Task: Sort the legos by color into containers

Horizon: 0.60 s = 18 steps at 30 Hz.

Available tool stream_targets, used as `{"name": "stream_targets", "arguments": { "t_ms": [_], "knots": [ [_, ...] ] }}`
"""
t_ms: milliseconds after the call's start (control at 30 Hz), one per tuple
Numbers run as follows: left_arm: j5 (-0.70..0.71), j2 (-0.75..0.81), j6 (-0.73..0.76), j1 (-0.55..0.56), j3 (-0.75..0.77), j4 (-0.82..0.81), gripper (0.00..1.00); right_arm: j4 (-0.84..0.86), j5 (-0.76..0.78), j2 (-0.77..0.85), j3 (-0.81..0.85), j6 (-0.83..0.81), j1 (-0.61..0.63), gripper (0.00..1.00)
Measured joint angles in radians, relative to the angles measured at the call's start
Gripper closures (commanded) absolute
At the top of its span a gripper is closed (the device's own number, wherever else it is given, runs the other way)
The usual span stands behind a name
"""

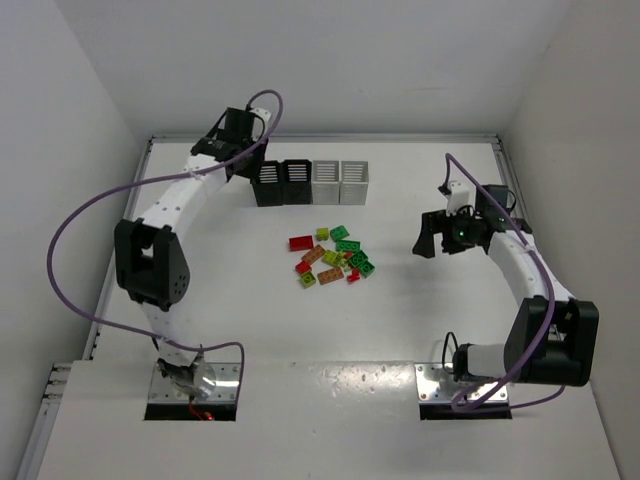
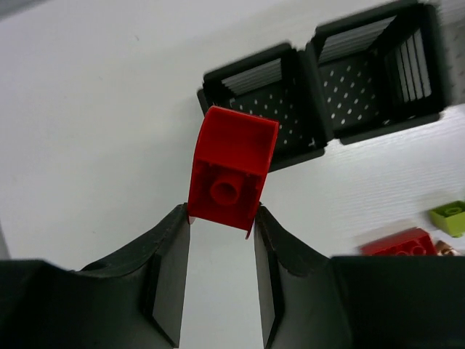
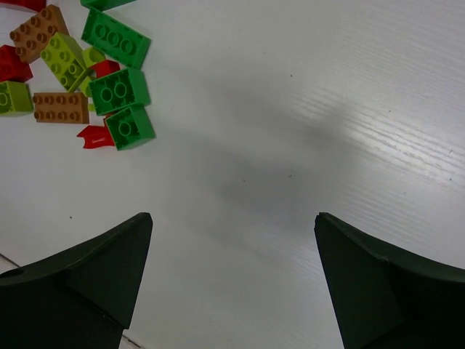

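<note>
Beside the leftmost black bin (image 2: pixel 298 154), my left pincer (image 2: pixel 222 214) holds a red brick (image 2: pixel 232 167); next I centre it over the opening and release. Meanwhile my right pincer (image 3: pixel 232 218) hangs wide, empty.

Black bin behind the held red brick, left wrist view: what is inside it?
The black bin shows only its dotted floor and slatted walls, no lego. The red brick in the left gripper covers its near corner, so that part is unknown.
</note>
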State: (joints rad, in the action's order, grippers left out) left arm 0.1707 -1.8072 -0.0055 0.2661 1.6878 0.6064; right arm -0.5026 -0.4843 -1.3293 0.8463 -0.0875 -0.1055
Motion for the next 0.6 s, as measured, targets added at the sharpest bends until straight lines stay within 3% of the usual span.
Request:
{"name": "stream_targets", "arguments": {
  "t_ms": [167,600],
  "knots": [
    [-0.04,-0.112,-0.006,-0.029,0.0,0.044,0.89,-0.008,-0.003,-0.002,0.0,0.01,0.019,0.06],
    [-0.073,-0.167,-0.015,-0.032,0.117,0.044,0.86,-0.007,-0.012,-0.021,0.0,0.036,0.062,0.06]
  ]
}}
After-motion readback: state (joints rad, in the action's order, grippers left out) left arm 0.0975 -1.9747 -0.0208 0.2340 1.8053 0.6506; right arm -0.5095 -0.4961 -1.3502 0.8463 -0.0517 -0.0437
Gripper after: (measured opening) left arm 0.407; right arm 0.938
